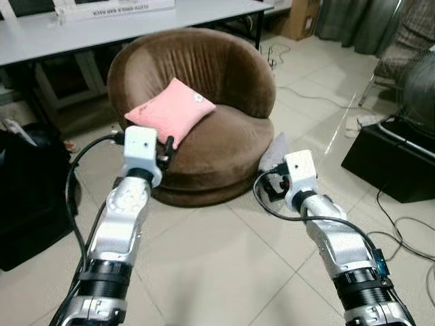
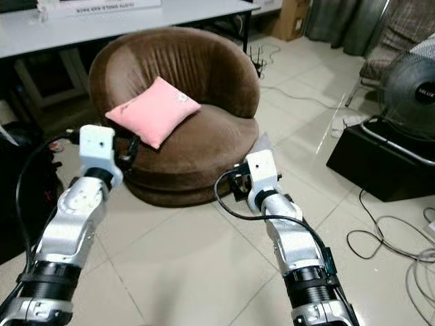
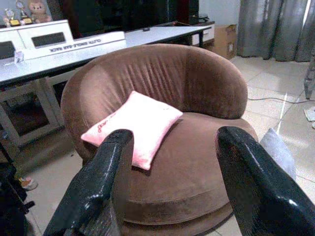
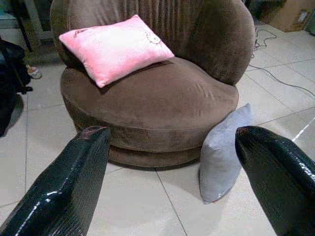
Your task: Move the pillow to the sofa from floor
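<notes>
A grey pillow (image 4: 224, 152) stands on the tiled floor, leaning against the right side of the round brown sofa (image 1: 217, 68). In the head views my right wrist partly hides the grey pillow (image 2: 262, 144). A pink pillow (image 1: 170, 110) lies tilted on the sofa seat, towards its left side. My left gripper (image 3: 174, 135) is open and empty, held in front of the sofa's left edge, just short of the pink pillow. My right gripper (image 4: 172, 132) is also open and empty, low in front of the sofa, with the grey pillow a short way ahead of it.
A white table (image 1: 102, 27) runs behind the sofa. A black bag (image 1: 27, 197) sits on the floor at the left. At the right are a black box (image 1: 394, 163), a fan (image 1: 418, 88) and loose cables (image 1: 408, 231). Bare tiles lie before the sofa.
</notes>
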You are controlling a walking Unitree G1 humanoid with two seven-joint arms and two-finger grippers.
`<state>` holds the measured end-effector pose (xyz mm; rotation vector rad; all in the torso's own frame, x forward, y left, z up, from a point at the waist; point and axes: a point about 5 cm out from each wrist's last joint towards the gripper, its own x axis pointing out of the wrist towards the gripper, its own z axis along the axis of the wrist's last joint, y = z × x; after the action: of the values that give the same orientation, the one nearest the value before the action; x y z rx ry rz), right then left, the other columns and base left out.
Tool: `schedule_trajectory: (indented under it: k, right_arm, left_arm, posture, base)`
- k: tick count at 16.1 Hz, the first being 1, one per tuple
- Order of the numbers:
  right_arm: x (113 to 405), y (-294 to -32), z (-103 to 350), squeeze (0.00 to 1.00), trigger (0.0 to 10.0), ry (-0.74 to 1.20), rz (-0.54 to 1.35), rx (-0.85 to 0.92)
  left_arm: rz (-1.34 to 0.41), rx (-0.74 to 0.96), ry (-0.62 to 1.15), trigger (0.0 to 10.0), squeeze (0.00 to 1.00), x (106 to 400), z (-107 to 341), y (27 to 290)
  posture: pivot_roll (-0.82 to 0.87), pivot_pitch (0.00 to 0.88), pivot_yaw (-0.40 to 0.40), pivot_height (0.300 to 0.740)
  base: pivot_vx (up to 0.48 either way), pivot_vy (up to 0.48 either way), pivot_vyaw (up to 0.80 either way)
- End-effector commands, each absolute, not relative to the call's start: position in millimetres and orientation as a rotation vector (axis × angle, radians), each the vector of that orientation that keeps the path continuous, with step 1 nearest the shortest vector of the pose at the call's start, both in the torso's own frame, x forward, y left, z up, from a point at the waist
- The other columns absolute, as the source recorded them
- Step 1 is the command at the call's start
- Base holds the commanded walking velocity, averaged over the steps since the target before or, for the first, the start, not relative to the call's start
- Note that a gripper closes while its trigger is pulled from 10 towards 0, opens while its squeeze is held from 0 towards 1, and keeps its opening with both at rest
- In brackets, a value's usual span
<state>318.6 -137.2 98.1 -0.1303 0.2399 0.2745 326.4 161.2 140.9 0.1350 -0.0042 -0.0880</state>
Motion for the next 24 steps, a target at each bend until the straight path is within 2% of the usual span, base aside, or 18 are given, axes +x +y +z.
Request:
schedule_trajectory:
  k: [1, 7, 11, 20, 24]
  right_arm:
    - [318.2, -144.2, 95.9, 0.0, 10.0, 0.259, 0.243, -0.139]
    - [309.4, -164.9, 79.9, 0.0, 10.0, 0.285, 0.123, -0.109]
    - [298.7, -178.5, 65.4, 0.0, 10.0, 0.333, 0.054, -0.08]
    - [297.3, -178.2, 62.8, 0.0, 10.0, 0.329, 0.036, -0.066]
    - [299.9, -173.3, 64.0, 0.0, 10.0, 0.326, 0.075, -0.094]
  left_arm:
    - [-0.132, 0.141, -0.003, 10.0, 0.0, 324.3, 137.3, 156.6]
    - [-0.232, 0.18, 0.053, 10.0, 0.0, 301.3, 110.2, 160.4]
    - [-0.219, 0.188, 0.048, 10.0, 0.0, 300.8, 109.7, 162.7]
    - [-0.229, 0.198, 0.054, 10.0, 0.0, 300.0, 106.0, 160.0]
    - [-0.214, 0.196, 0.054, 10.0, 0.0, 299.7, 105.6, 161.7]
  posture:
    - [0.03, 0.0, 0.014, 0.74]
    - [0.04, 0.0, 0.007, 0.74]
    - [0.04, 0.0, 0.007, 0.74]
    - [0.03, 0.0, 0.019, 0.74]
    - [0.03, 0.0, 0.012, 0.74]
  base:
    - [0.0, 0.0, -0.5]
    - [0.184, 0.0, -0.78]
    - [0.284, 0.0, -0.77]
    - [0.304, 0.0, -0.76]
    - [0.337, 0.0, 0.0]
